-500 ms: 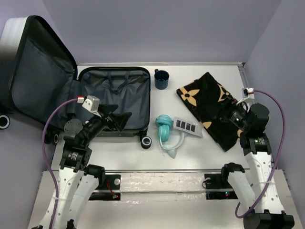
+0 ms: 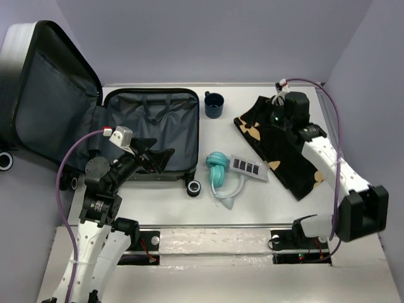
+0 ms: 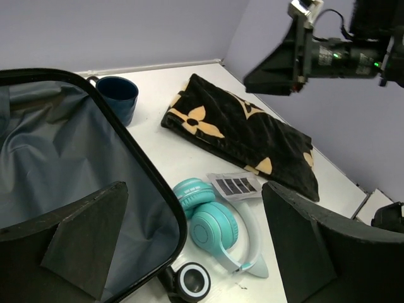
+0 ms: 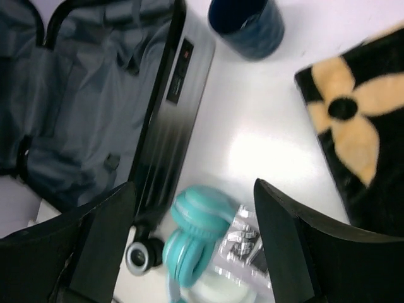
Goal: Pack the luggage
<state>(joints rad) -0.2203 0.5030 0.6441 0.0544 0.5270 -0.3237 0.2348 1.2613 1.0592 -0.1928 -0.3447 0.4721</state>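
Observation:
The luggage [image 2: 151,129] lies open at the left, with grey lining showing and its lid [image 2: 57,101] standing up on the far left. Nothing lies inside it. My left gripper [image 2: 161,158] hangs open and empty over its front rim. In the left wrist view the luggage [image 3: 76,158] fills the left side, between the open fingers of the left gripper [image 3: 194,189]. My right gripper [image 2: 268,115] is open and empty, raised above the far end of the black cloth with tan flowers [image 2: 284,142]. The right wrist view, from the right gripper [image 4: 194,186], looks down on the luggage [image 4: 82,95].
Teal headphones [image 2: 219,172] and a clear packet of black strips [image 2: 247,167] lie between the luggage and the cloth. A dark blue cup [image 2: 214,105] stands at the back. One luggage wheel [image 2: 194,187] sticks out at the front. Walls close the back and right.
My right arm has swung from the cloth's near right side to above its far left end. The left arm has not moved.

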